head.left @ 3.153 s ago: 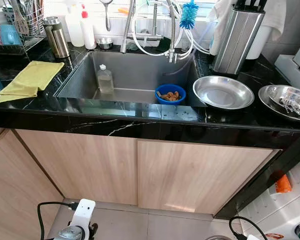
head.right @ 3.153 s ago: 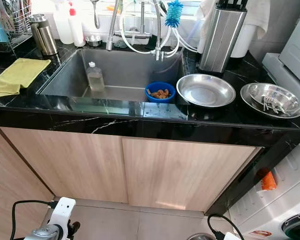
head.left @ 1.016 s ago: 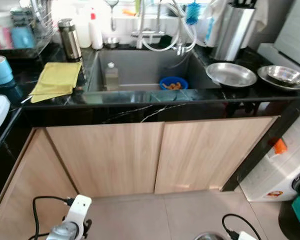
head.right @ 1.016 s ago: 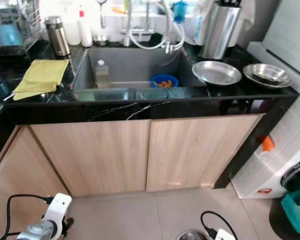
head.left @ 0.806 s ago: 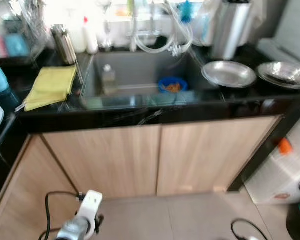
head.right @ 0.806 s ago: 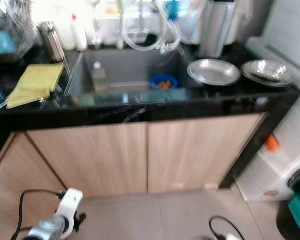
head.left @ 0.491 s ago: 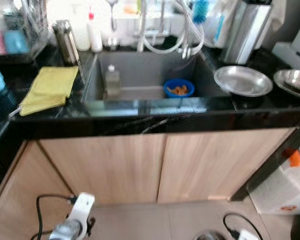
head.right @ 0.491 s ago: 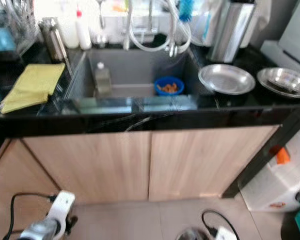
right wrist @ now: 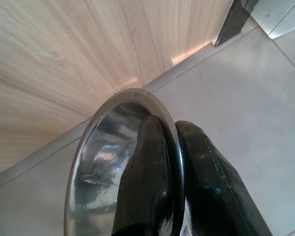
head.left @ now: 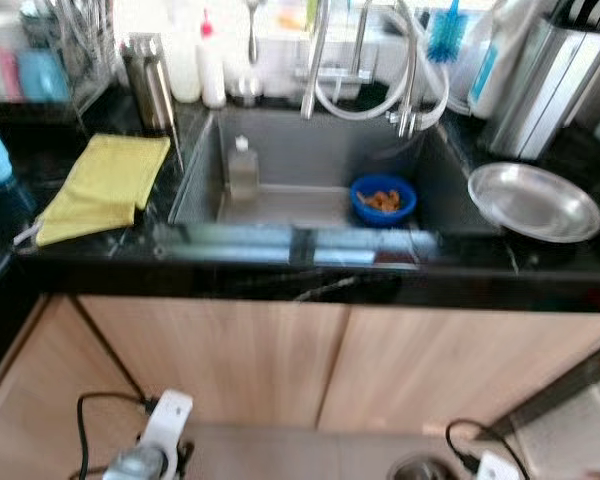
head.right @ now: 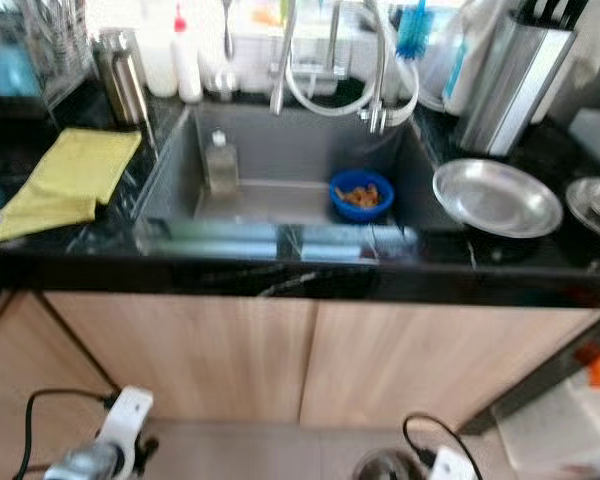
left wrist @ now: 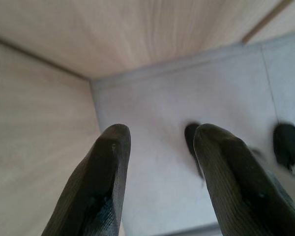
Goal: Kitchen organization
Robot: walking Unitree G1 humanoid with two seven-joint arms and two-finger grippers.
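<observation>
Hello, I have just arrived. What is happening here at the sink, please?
The robot stands facing a kitchen sink set in a black counter. Its right gripper is shut on the rim of a steel bowl, held low near the floor in front of the wooden cabinet doors. The left gripper is open, holds nothing and hangs low. In the sink are a blue bowl with food scraps and a bottle; a steel plate lies on the counter.

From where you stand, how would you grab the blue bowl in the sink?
Probably pinch the blue bowl by its rim, coming straight down from above. It sits upright and open-topped on the sink floor, near the right wall, with food inside, so side approaches look cramped.
</observation>
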